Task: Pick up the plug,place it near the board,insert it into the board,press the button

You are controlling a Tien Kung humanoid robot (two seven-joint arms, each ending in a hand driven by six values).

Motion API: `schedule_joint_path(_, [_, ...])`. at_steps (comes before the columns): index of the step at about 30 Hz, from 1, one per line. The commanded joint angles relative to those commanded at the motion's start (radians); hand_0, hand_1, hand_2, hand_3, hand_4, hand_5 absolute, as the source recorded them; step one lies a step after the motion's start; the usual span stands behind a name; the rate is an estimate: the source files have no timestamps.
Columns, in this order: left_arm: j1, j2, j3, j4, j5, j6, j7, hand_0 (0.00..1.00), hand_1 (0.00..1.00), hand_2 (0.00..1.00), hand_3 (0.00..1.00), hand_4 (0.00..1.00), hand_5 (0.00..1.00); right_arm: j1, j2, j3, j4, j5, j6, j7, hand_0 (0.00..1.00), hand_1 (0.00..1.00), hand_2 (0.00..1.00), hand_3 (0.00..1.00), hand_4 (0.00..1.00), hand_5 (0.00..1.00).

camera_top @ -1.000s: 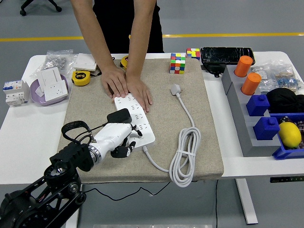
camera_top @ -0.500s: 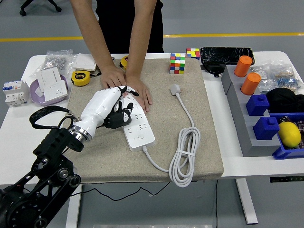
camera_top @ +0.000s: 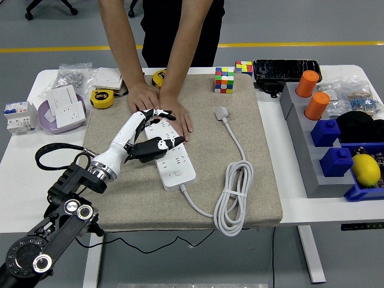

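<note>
A white power strip lies on the beige mat. A black plug sits on the strip's middle, under my left hand's palm. My left hand reaches over the strip with fingers spread; the upper fingertips lie near the strip's far end and the thumb lies along the plug. A person at the far side presses both hands on the strip's far end, close to my fingertips. The strip's white cord lies coiled to the right, ending in a white plug. My right arm is out of view.
Two colour cubes and a black case stand at the mat's far edge. A yellow tape measure and a purple bowl of sockets are at the left. A grey rack with orange cylinders, blue blocks and a lemon is at the right.
My left hand rose from the strip's near end to its middle, then its fingers uncurled and stretched toward the far end. The person's hands stayed on the strip.
</note>
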Motion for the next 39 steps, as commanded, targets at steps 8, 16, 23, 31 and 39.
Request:
schedule_joint_path(8, [-0.022,0.008,0.015,0.019,0.26,-0.085,0.108,0.986,0.998,0.979,0.956,0.998,0.158,0.002,-0.005,-0.003,0.0,-0.001,0.0,-0.001,0.863,0.719,0.712,0.693,0.998,0.663])
schedule_joint_path(16, [-0.06,0.011,0.06,0.085,0.466,-0.127,0.145,0.937,0.967,0.93,0.902,0.998,0.121,-0.003,0.0,0.001,0.0,-0.007,0.001,-0.003,0.863,0.719,0.712,0.693,0.998,0.662])
schedule_joint_path(23, [-0.084,0.002,0.074,0.137,0.504,-0.085,0.134,0.892,0.935,0.897,0.873,0.998,0.119,0.005,-0.005,-0.01,0.0,0.009,-0.001,0.0,0.863,0.719,0.712,0.693,0.998,0.663])
schedule_joint_path(31, [-0.099,-0.009,0.072,0.167,0.521,-0.034,0.124,0.779,0.845,0.797,0.798,0.998,0.142,0.0,0.0,0.005,0.0,-0.004,0.001,-0.001,0.862,0.719,0.712,0.692,0.998,0.663])
schedule_joint_path(39, [-0.104,-0.011,0.048,0.193,0.573,-0.007,0.128,0.647,0.683,0.619,0.649,0.935,0.147,0.003,-0.002,0.004,0.0,0.001,0.0,0.001,0.862,0.718,0.712,0.692,0.998,0.663])
